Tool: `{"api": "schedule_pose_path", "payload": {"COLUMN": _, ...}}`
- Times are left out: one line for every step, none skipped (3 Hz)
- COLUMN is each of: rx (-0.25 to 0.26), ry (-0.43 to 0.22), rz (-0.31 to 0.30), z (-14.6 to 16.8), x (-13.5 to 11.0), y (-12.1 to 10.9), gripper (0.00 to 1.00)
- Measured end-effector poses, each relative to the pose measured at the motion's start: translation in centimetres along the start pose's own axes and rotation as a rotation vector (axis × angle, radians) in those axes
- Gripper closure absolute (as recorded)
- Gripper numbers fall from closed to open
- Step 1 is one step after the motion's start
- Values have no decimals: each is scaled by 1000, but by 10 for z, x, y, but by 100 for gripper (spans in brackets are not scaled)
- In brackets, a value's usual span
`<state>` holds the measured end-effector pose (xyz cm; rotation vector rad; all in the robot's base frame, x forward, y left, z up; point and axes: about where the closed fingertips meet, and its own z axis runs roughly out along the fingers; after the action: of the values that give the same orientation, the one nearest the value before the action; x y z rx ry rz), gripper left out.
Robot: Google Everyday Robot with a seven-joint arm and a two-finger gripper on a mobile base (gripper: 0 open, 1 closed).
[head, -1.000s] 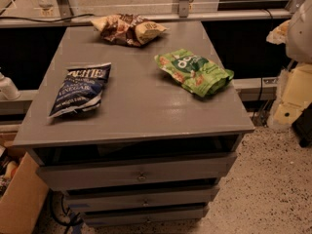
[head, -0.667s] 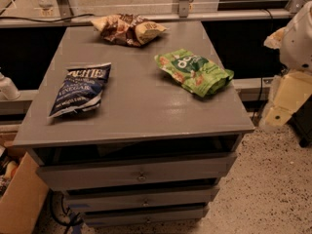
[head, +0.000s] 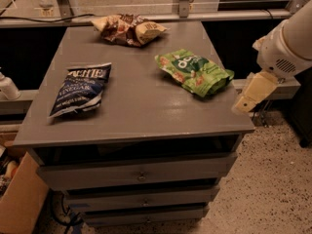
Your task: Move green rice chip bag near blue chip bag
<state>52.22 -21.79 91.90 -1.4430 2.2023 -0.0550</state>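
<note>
- Camera view inspection: found gripper (head: 243,103) off the right side of the table (head: 141,113), by the front-right corner, near the green bag (head: 195,72) but apart from it.
- Gripper is open; noted nothing held.
- Found green bag lying flat on the right half of the top, close to the right edge, set at a slant.
- Found blue bag (head: 80,89) flat on the left half, well apart from green bag, with bare top between.
- Noted brown bag (head: 129,29) at rear centre, apart from both; not part of the task.
- Judged step in hand: approach to green bag, no contact yet.
- Recommended: clear the table edge before moving in; come down over the bag's puffed middle; pinch the film rather than press it flat; carry leftward in front of brown bag; set down just beside blue bag without shoving it.
- Judged risk: glossy film likely to slip from a shallow pinch.
- Containers: noted drawers (head: 141,174) below the top, fronts apparently shut, contents hidden; dark slot above them, nothing discernible inside.
- Noted cardboard box (head: 19,204) on the floor at lower left; contents partly visible.
</note>
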Motion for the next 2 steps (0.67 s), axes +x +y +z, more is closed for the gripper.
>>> {"api": "schedule_pose_path", "payload": {"rx": 21, "ry": -61, "rz": 54, "z": 14, "x": -19, "y": -24, "gripper": 0}}
{"api": "schedule_pose_path", "payload": {"rx": 2, "ry": -99, "rz": 96, "z": 34, "x": -34, "y": -29, "gripper": 0}}
